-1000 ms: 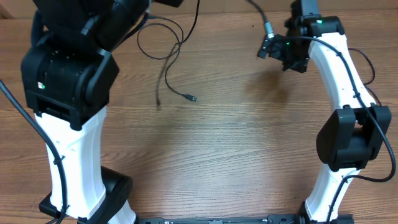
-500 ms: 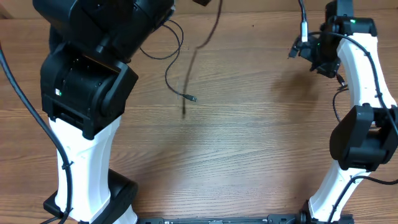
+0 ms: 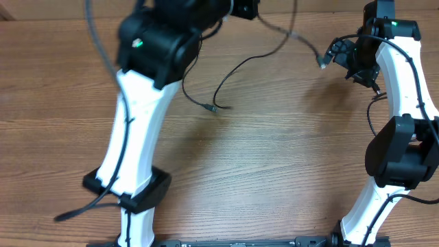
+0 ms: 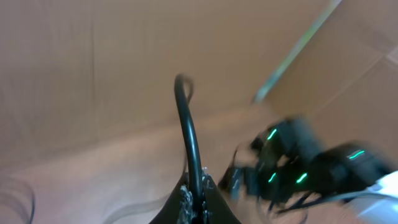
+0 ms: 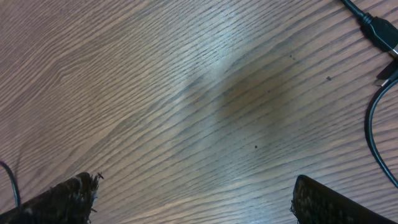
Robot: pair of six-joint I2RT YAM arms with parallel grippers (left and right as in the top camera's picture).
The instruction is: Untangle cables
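Wooden surface point(image 3: 274, 171) carries one loose cable point(image 3: 194, 98) toward 11 o'clock. Left fingers point(image 4: 181, 201) clamp a second cable point(image 4: 189, 143), held aloft; right fingers point(image 5: 62, 199) stand apart, empty. Separation appears under way; the next move probably calls for lowering the lifted cord and letting it go.

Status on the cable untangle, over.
Left gripper shut on a cable. Right gripper open, empty. Second cable loose on the table. Nothing seen in the way.

On my feed the wood-grain surface point(image 3: 274, 171) carries loose black cables point(image 3: 197, 102), one plug tip point(image 3: 212, 108) lying near its upper middle.
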